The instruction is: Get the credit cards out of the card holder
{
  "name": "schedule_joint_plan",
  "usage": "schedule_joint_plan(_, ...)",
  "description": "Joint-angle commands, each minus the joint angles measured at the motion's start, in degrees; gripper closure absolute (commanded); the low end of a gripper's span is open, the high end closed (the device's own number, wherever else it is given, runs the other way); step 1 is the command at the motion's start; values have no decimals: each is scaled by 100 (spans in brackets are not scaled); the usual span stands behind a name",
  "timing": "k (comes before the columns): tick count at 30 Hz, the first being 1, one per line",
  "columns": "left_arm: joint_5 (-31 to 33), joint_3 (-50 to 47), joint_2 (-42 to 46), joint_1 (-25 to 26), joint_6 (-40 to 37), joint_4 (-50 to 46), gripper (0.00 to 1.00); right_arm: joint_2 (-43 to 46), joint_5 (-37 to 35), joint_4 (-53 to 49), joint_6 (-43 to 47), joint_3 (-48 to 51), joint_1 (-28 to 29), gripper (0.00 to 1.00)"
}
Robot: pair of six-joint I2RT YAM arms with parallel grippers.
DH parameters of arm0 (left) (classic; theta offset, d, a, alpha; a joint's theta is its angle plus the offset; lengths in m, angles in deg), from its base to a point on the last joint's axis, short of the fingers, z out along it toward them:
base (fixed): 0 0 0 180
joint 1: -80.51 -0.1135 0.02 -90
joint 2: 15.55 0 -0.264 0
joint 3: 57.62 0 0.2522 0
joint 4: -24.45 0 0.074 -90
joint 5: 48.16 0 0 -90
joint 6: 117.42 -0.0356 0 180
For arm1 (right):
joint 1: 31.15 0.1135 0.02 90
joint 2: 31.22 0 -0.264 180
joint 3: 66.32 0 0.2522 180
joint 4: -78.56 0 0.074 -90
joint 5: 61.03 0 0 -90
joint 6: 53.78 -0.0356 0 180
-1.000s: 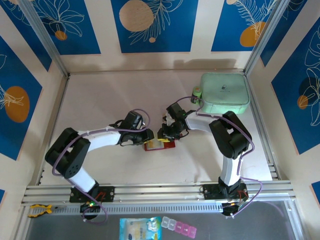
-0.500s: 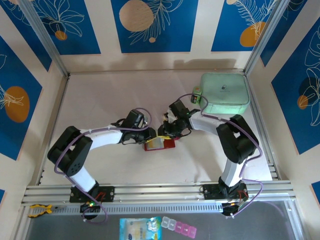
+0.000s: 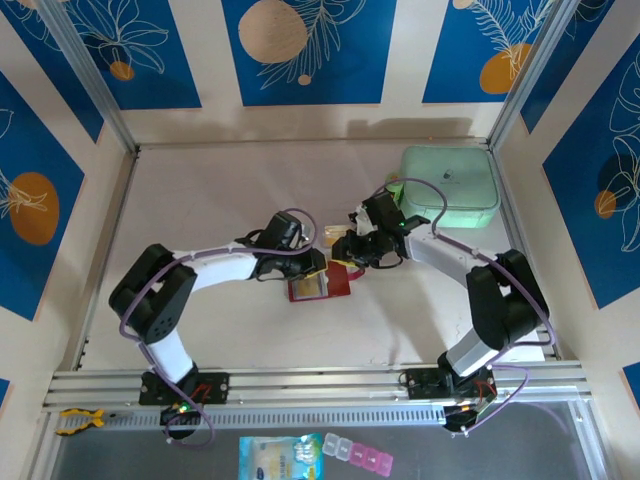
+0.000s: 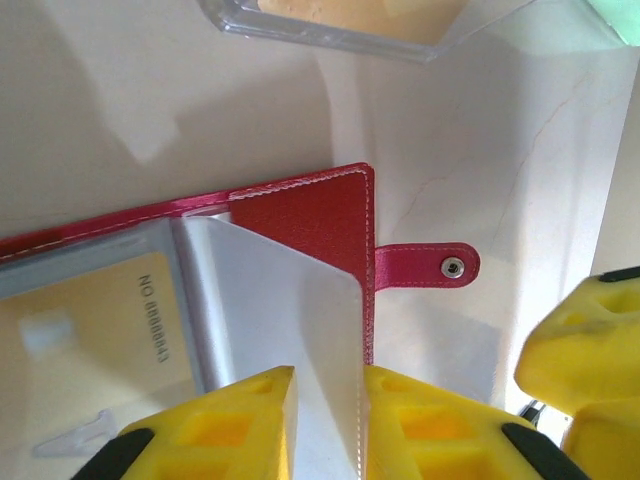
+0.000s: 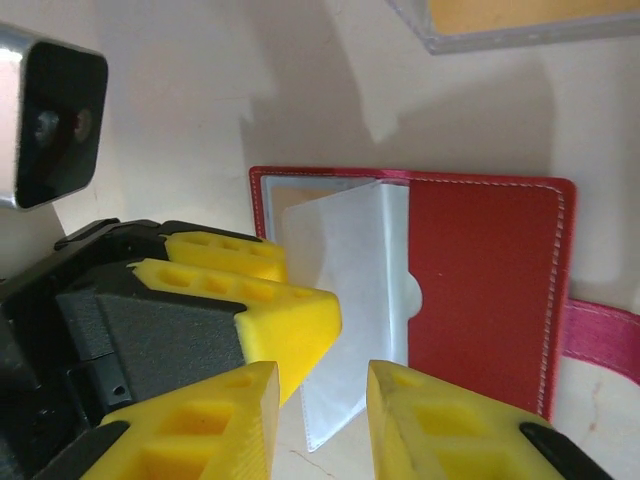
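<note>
From the overhead camera I see the card holder (image 3: 322, 287) lying open near the middle of the table (image 3: 200, 200), a little toward the near edge. Both arms are bent in over it. The left gripper (image 3: 314, 268) comes at it from the left and the right gripper (image 3: 347, 260) from the far right. The two are just beside each other above the holder.

On my left wrist camera the holder's red cover lies flat on the table, its snap tab (image 4: 425, 267) sticking out to one side. One clear pocket leaf (image 4: 290, 300) stands up off the spine. The left gripper is part open at its free edge, with the yellow fingers (image 4: 235, 420) to either side. Beside the raised leaf, a tan credit card (image 4: 100, 330) sits inside another pocket, with a printed number showing on its face.

On the right wrist camera, the right gripper's jaws stand slightly apart with the lower end of that same leaf in the gap. I cannot tell whether they pinch it or only bracket it.

A clear sleeve (image 4: 340, 20) with something tan inside lies on the table just beyond the holder, apart from it. A mint green case (image 3: 450, 185) sits in the far right corner.
</note>
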Motion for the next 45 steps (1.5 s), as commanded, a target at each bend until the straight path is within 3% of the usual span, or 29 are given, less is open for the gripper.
schedule_joint_plan(1,-230,295,-198,108,-3,99,72,257,0,-212,92,157,-72,70)
schedule_joint_plan(9,-282,511,-475,195,34,217,62,509,-93,-354,135,290,-142,69)
schedule_joint_plan(22,90,-246,380,-63,-39,141,64,178,18,-221,15,163,165,69)
schedule_joint_plan(31,406,-1140,1148,-500,-130,-158,73,-547,138,-102,-9,-271,630,70)
schedule_joint_plan(37,404,-1376,1101,-628,-199,-239,84,-976,177,-76,30,-530,783,71)
schedule_joint_plan(45,161,-1361,758,-721,-206,38,91,-1347,279,-52,66,-743,796,71)
